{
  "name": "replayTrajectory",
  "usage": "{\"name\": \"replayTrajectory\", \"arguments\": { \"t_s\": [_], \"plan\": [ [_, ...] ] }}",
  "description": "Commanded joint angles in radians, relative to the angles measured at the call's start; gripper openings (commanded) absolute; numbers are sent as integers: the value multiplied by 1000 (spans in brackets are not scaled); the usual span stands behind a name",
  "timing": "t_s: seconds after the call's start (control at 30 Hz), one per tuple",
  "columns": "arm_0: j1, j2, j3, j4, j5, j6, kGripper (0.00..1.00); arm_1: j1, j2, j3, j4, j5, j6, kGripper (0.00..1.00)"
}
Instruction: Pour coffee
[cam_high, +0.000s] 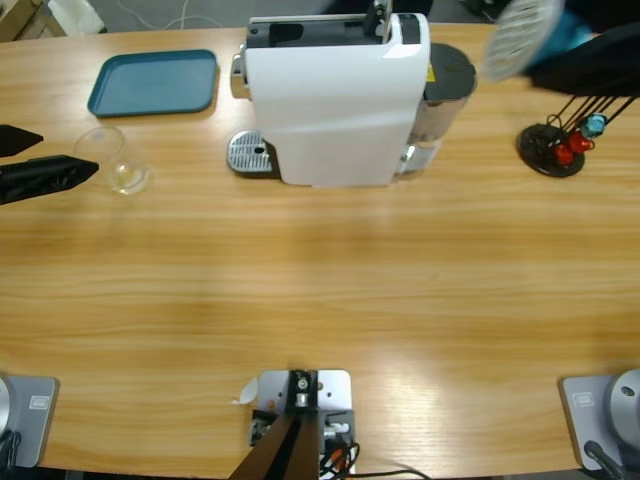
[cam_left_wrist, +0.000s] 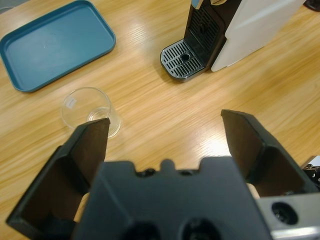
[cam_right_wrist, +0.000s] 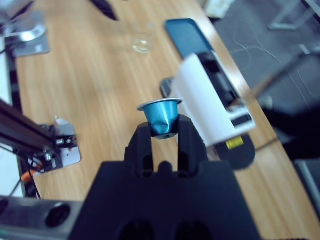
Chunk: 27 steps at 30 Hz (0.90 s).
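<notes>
Step in hand: we are judging this as the loading stage, well ahead of any pouring; the right gripper (cam_right_wrist: 162, 131) is pinching a blue coffee capsule (cam_right_wrist: 161, 116) between narrow jaws, foil rim up, high over the table.

Left gripper: the left gripper (cam_left_wrist: 165, 132) is hanging with its jaws spread wide and nothing between them; the clear glass (cam_left_wrist: 91, 111) is standing just ahead of its left jaw, apart from it.

Coffee: we are seeing no dark liquid anywhere; the glass (cam_high: 112, 158) is looking empty apart from a pale glint at its base, and it is sitting beyond the left gripper's tips, not under the machine.

Coffee machine: the white coffee machine (cam_high: 338, 98) is standing far ahead of the left gripper, its round drip grille (cam_left_wrist: 184, 60) bare.

Next move: we are reckoning the capsule needs lowering into the machine's top slot, and the glass needs carrying onto the grille before anything can flow.

Open room: a broad stretch of bare wooden table (cam_high: 330, 290) is lying between the left gripper and the grille, giving a free path for the glass.

Edges: the teal tray (cam_left_wrist: 52, 42) is lying beyond the glass to the left gripper's left; the capsule stand (cam_high: 556, 140) is sitting on the machine's far side from the glass, close to where a blurred dark arm is coming in at the high view's upper corner.
</notes>
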Motion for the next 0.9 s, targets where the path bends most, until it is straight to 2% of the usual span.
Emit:
{"name": "replayTrajectory", "arguments": {
  "t_s": [0.03,0.17,0.3,0.53,0.9],
  "plan": [
    [-8,10,34,-8,5,-10,968,27,264,-107,83,33,-191,0],
    [-8,11,35,-8,5,-10,968,23,345,-113,79,23,-223,0],
    [-8,11,35,-8,5,-10,968,-29,377,-127,50,23,-250,0],
    [-8,16,35,-10,5,-10,968,-105,450,-276,88,27,-318,0],
    [-8,19,35,-11,2,-10,968,-154,574,-430,125,92,-359,0]
  ]
}}
